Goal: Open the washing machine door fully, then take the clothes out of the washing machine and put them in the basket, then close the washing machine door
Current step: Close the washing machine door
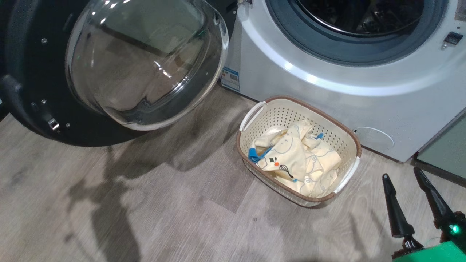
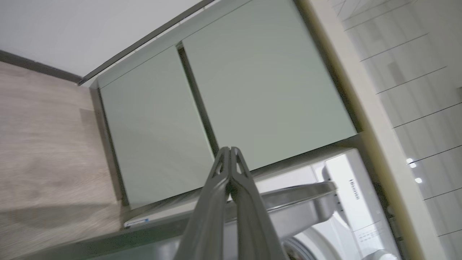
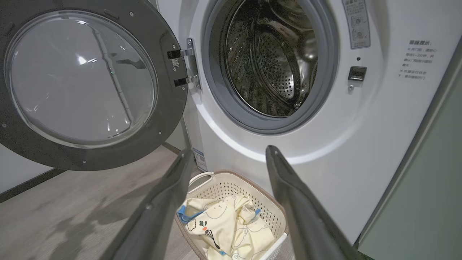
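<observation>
The washing machine door (image 1: 109, 65) (image 3: 81, 81) hangs swung wide open to the left of the white washing machine (image 1: 327, 83) (image 3: 325, 137). Its drum mouth (image 3: 270, 61) looks dark, with no fabric visible inside. The clothes (image 1: 295, 158) (image 3: 227, 227) lie bundled in the cream basket (image 1: 349, 143) (image 3: 270, 211) on the floor in front of the machine. My right gripper (image 1: 400, 174) (image 3: 231, 151) is open and holds nothing, to the right of the basket. My left gripper (image 2: 231, 148) is shut on nothing, pointing at pale green cabinets.
Pale green cabinets (image 2: 216, 101) (image 1: 444, 149) stand beside the machine on its right. Grey wood floor (image 1: 145, 211) spreads left of the basket under the open door. A tiled wall (image 2: 415, 72) rises above the counter edge.
</observation>
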